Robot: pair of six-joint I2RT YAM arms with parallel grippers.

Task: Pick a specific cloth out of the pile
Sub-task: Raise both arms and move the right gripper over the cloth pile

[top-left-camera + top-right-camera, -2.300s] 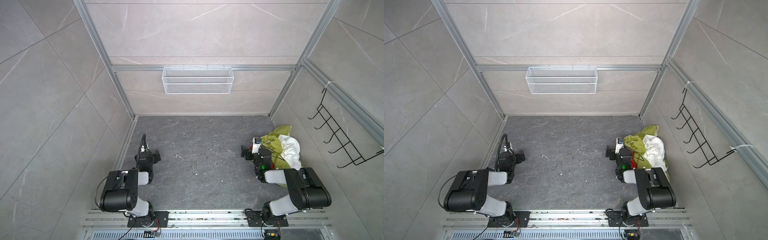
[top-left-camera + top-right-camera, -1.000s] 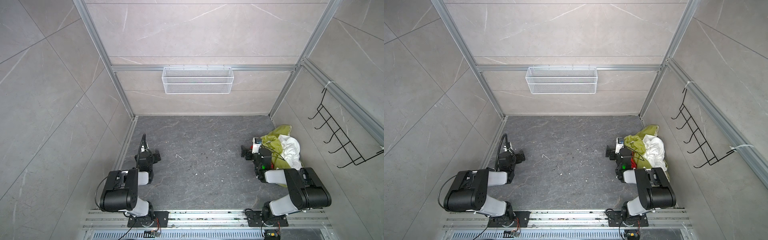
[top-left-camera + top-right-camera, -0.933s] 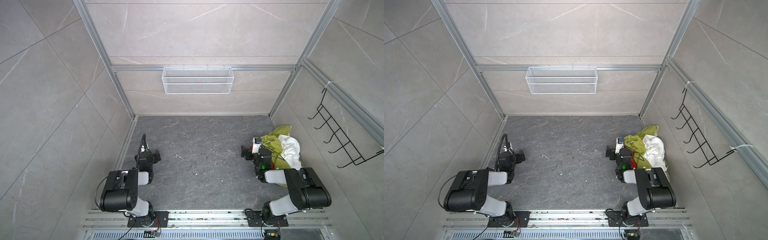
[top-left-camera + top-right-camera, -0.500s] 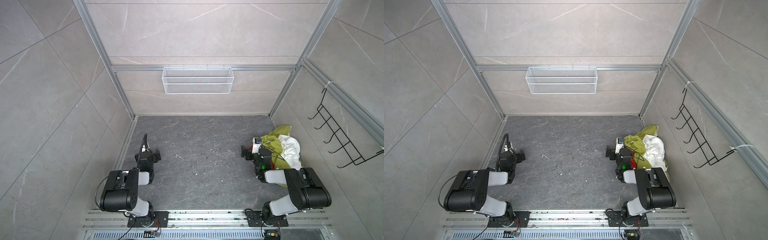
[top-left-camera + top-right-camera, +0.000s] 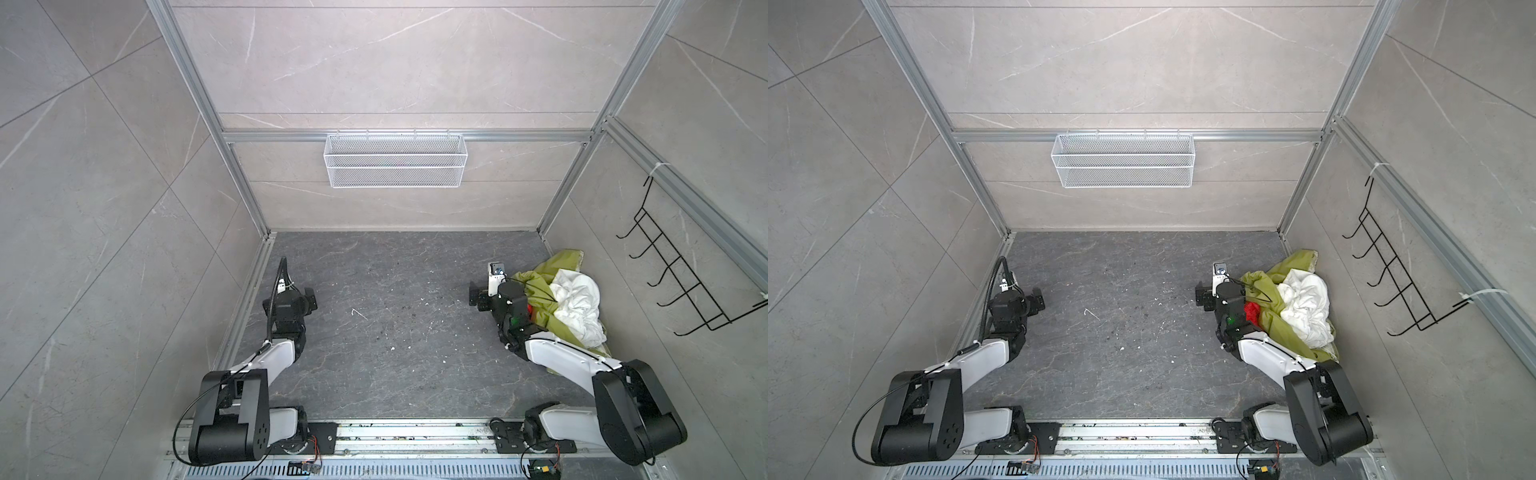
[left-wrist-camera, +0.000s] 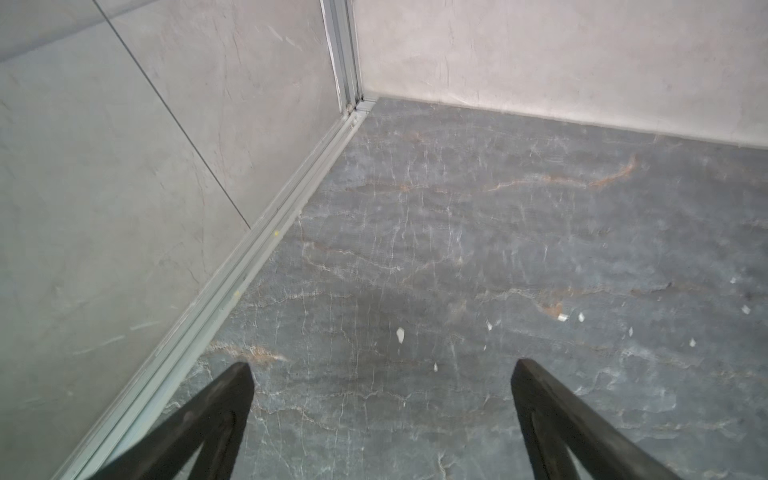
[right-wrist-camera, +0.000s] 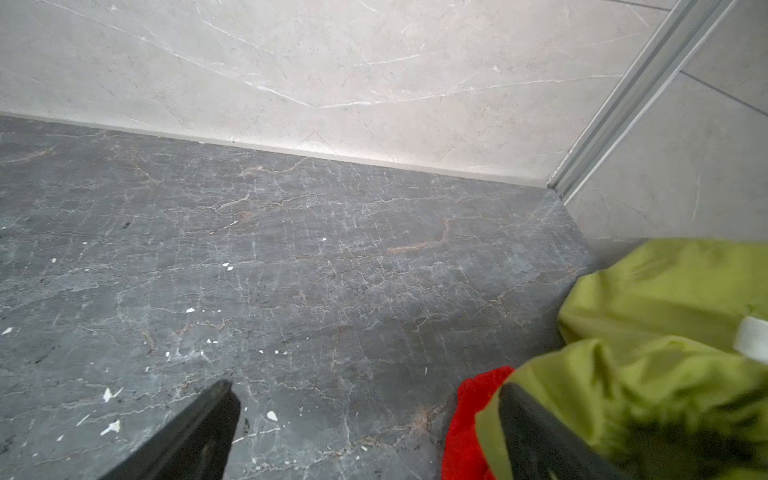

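Under pile (image 7: 665, 299), cloth (image 7: 465, 419) plainest from right wrist

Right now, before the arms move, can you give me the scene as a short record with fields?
pile: on the floor, right side
red cloth: mostly under the green cloth, one edge showing
white cloth: on top of the green cloth
left gripper: open, over bare floor
right gripper: open, beside the pile, holding nothing
hung up: basket, hooks
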